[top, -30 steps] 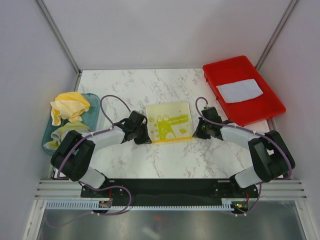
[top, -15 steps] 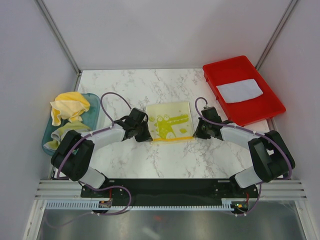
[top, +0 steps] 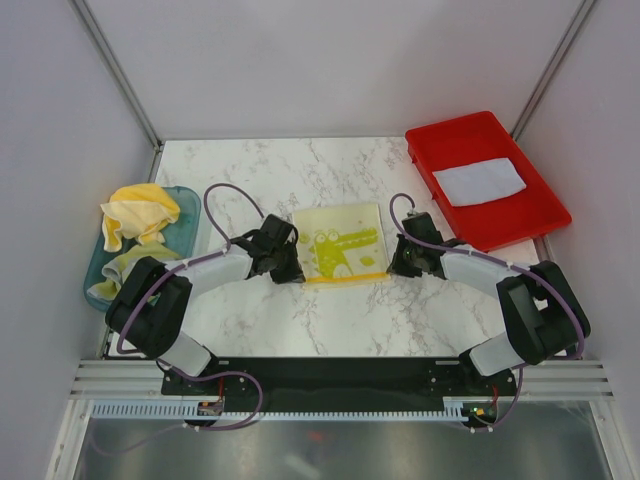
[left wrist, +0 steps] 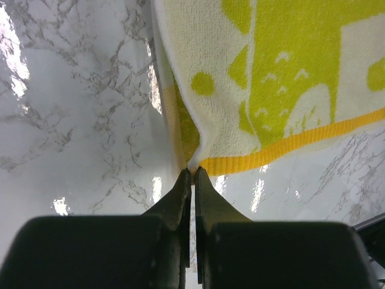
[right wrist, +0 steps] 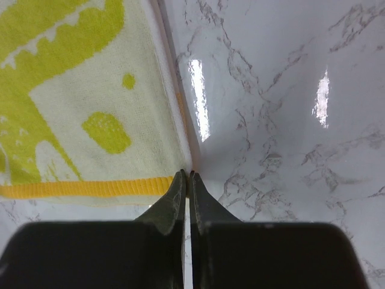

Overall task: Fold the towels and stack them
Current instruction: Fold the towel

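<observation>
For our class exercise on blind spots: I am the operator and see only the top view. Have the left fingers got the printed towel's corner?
Observer: Yes. The left wrist view shows the left fingers shut on the printed towel, its near corner drawn into their tips.
Operator: And the right?
Observer: The right fingers are shut, tips meeting the other near corner; I cannot confirm a grip.
Operator: Is it a single layer?
Observer: No, a second layer shows under its left edge.

You're over a glossy white marble-look table [top: 300, 170], bright glare streaking its top. Plain white walls [top: 330, 60] close in on three sides, grey metal posts [top: 115, 70] run up the back corners, and a ribbed aluminium rail [top: 340, 378] lines the near edge.
</observation>
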Controlling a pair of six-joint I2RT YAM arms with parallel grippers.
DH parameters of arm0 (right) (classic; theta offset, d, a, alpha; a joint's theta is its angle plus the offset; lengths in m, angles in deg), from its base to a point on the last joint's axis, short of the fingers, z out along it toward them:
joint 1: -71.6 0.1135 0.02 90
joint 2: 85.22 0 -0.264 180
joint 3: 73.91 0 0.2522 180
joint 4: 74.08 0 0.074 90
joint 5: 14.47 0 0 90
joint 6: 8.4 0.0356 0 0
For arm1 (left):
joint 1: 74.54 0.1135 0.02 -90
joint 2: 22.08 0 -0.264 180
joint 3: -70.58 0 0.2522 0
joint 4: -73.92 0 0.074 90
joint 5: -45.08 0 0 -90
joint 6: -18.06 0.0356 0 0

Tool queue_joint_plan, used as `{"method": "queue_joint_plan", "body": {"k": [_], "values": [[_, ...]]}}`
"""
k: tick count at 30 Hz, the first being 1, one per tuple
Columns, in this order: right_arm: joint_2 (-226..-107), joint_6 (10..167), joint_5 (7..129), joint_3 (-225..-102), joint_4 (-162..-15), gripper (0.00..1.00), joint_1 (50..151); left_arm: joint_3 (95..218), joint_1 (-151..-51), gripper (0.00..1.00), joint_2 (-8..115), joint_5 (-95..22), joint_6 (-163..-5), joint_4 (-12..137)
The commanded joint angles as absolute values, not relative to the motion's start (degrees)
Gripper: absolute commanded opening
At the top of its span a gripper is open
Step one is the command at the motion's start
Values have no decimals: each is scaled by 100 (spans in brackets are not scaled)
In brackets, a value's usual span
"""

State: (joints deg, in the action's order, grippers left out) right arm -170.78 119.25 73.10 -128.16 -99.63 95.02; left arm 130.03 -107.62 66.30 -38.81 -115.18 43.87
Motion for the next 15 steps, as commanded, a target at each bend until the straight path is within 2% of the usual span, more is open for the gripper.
{"method": "queue_joint_plan", "body": {"k": [1, 7, 11, 12, 13, 15], "values": [[-16942, 11878, 7518, -13065, -10085, 0, 9515, 13294, -10741, 2, 6581, -3973, -11562, 4285], [-16960, 11808, 7492, -13179, -10146, 0, 9515, 13382, -10741, 2, 6528, -3973, -11527, 4188], [-17039, 11772, 7509, -13241, -10243, 23, 9515, 13399, -10741, 2, 6528, -3991, -11527, 4153], [-17039, 11781, 7518, -13241, -10243, 24, 9515, 13391, -10741, 2, 6537, -3982, -11527, 4162], [-17039, 11790, 7518, -13241, -10234, 24, 9515, 13391, -10741, 2, 6546, -3973, -11527, 4153], [-17039, 11781, 7518, -13241, -10234, 9, 9524, 13391, -10749, 2, 6563, -3964, -11536, 4153]]}}
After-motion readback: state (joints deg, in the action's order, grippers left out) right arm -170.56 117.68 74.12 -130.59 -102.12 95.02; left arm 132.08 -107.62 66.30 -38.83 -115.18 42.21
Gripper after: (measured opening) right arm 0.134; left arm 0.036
